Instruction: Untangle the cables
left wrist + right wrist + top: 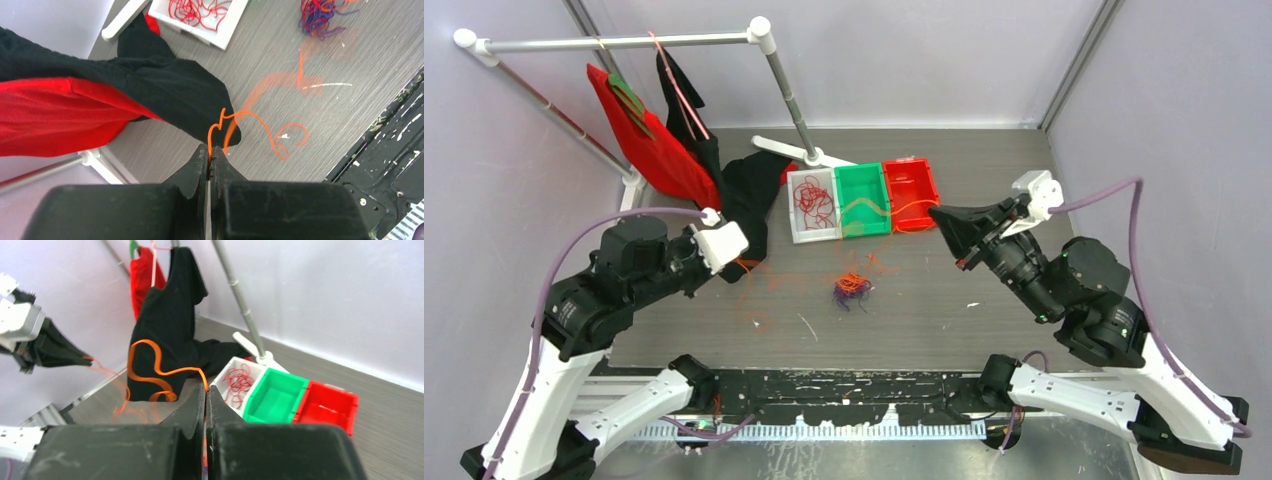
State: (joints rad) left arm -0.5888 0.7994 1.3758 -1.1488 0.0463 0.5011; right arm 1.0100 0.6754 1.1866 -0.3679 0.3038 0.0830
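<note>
Black fingers of the left gripper (210,150) are squeezed tight together. A thin orange cable (250,117) is pinched between their tips. The cable curls out from the tips in wiggly loops above the grey table (310,100). It hangs just by the edge of a black garment (165,85) that lies on the table. A red garment (50,115) sits beside the black one, touching it.

The right gripper (206,390) is squeezed tight too, with the orange cable pinched at its tips. From there the cable makes a big loop in the air. Then it goes off, blurry, toward the left gripper. Seen from above, it passes over the green bin (861,170).

In the middle of the table, between the two arms, lies a small clump (852,290) of purple and orange cables. It is apart from both grippers.

Farther back, three bins stand in a row, side by side. The white bin (816,238) is on the left, the green bin is in the middle and the red bin (912,190) is on the right. Inside the white bin lie curly red cables (814,200).

At the very back stands a rack (624,42) made of grey poles with white corners. The red garment and the black garment hang from it. The black one spills down onto the table, next to the white bin.
</note>
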